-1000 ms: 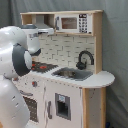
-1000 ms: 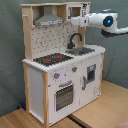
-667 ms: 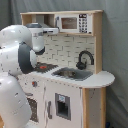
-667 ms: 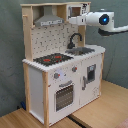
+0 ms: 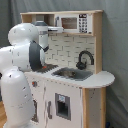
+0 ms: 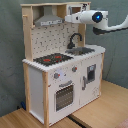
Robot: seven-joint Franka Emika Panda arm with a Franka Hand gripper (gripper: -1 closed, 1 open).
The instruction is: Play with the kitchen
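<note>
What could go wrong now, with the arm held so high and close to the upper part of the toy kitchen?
1. In the second exterior view the arm reaches in beside the grey hood; a further push could knock the top shelf or tip the tall kitchen.
2. If it descends, it might hit the black faucet.
3. In the first exterior view the arm's body hides the stovetop, so contact there would be hard to see.

grey backdrop curtain [image 6: 10, 50], wooden tabletop [image 6: 107, 107]
</note>
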